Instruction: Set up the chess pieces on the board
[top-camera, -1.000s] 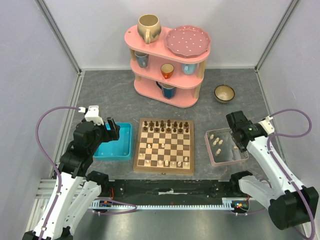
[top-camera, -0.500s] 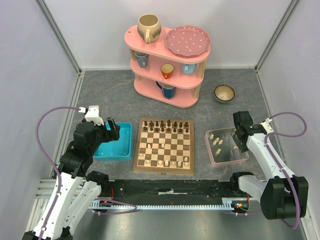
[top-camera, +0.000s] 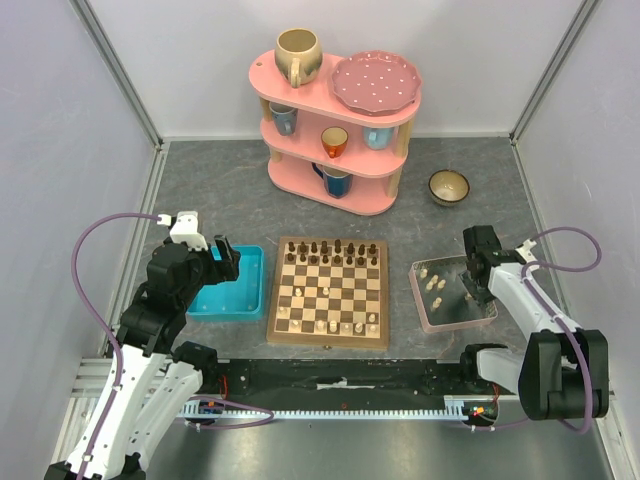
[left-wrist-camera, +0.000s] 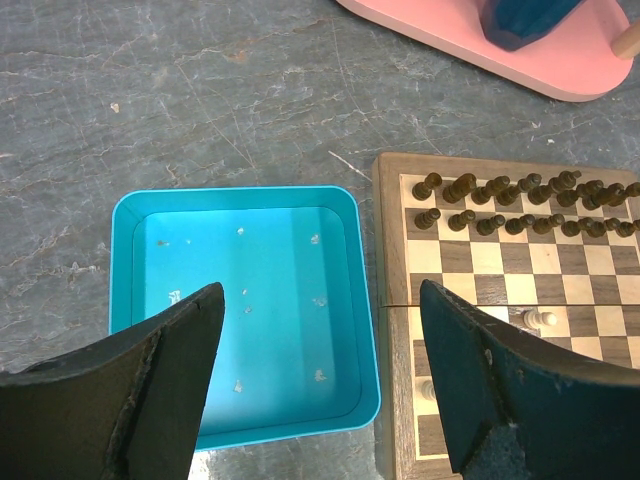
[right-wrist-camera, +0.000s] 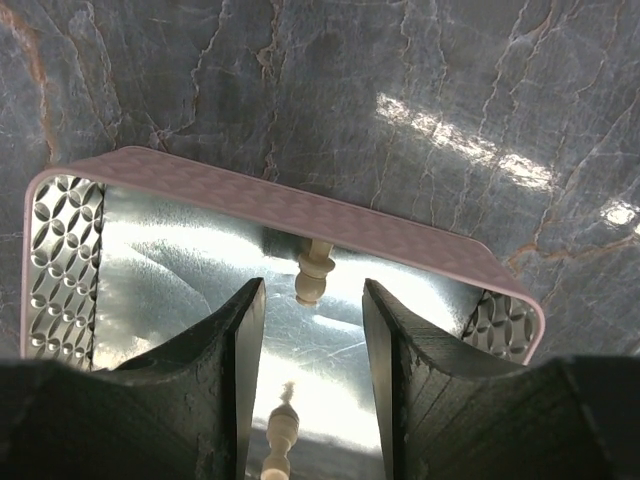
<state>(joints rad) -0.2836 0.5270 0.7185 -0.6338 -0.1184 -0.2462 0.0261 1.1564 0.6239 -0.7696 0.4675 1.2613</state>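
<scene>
The chessboard (top-camera: 328, 335) lies at the table's middle, with dark chessmen along its far rows and cream pieces (top-camera: 320, 325) along its near row. More cream pieces (top-camera: 432, 284) lie in the clear pink-rimmed tray (top-camera: 424, 318) to its right. My right gripper (top-camera: 470, 292) is open and low inside that tray. In the right wrist view the gripper (right-wrist-camera: 312, 300) has one cream piece (right-wrist-camera: 312, 275) lying just ahead of its tips by the tray wall. A second cream piece (right-wrist-camera: 280, 440) lies between the fingers. My left gripper (top-camera: 228, 262) is open and empty above the turquoise tray (left-wrist-camera: 240, 300).
A pink three-tier shelf (top-camera: 335, 135) with cups and a plate stands at the back. A small bowl (top-camera: 449, 186) sits at the back right. The left wrist view shows the board's left edge (left-wrist-camera: 385, 300) with dark chessmen (left-wrist-camera: 500, 205).
My right gripper has swung round and dropped down into the pink-rimmed tray. The left arm has not moved.
</scene>
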